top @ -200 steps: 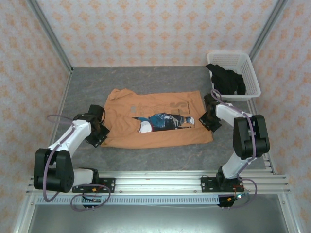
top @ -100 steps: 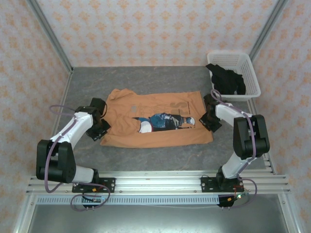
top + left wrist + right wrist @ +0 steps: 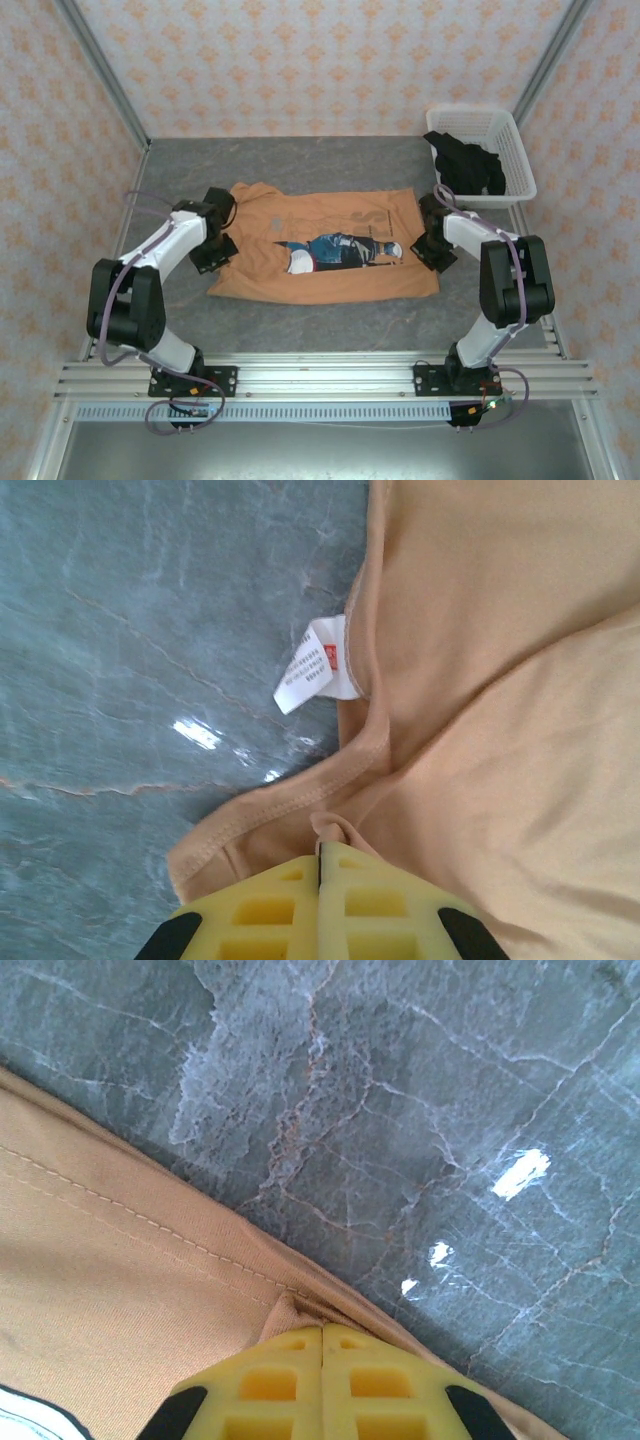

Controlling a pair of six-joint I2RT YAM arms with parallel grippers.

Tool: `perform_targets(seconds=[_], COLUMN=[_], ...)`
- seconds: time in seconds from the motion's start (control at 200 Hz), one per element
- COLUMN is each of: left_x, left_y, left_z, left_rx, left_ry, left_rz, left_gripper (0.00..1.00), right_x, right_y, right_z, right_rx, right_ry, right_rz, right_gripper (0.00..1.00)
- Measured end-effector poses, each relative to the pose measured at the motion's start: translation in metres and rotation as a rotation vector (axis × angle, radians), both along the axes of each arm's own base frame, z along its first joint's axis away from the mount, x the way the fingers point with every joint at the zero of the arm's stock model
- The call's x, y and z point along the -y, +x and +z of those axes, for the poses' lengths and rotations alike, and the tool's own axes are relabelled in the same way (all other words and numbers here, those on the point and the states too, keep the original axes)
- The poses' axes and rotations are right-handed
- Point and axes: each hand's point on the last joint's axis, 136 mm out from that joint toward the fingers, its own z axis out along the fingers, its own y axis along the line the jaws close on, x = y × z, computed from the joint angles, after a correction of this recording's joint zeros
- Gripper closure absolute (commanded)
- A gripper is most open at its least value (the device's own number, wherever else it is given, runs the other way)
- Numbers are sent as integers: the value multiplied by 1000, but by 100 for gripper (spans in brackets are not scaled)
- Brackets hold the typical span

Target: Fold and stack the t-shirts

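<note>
Black t-shirt bunched in far-right-corner basket, shape unreadable. Orange t-shirt flat, long axis left-right, collar leftward. Clamped near collar by left gripper, at hem by right gripper.

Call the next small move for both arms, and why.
Probably open both grippers. The left gripper is shut on the orange t-shirt near its collar, the right gripper on its hem, and it lies flat on the table, so the pinched edges can be let go before any fold.
</note>
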Motion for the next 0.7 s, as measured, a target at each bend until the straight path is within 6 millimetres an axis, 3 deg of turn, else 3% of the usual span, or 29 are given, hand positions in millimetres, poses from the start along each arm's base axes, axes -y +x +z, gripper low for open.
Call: perform_targets(seconds=[0.49, 0.701], left_x=[-23, -18], left_y=[-16, -14], left_z=[4, 2], left_rx=[-92, -84], left_ry=[174, 147], left_rz=[-76, -90], left_gripper=[100, 82], right_x=[1, 1], right_y=[0, 0], right_z=[0, 0], right_rx=[-2, -2], right_ry=[-4, -4], right_rz=[0, 0], right_gripper=[100, 100])
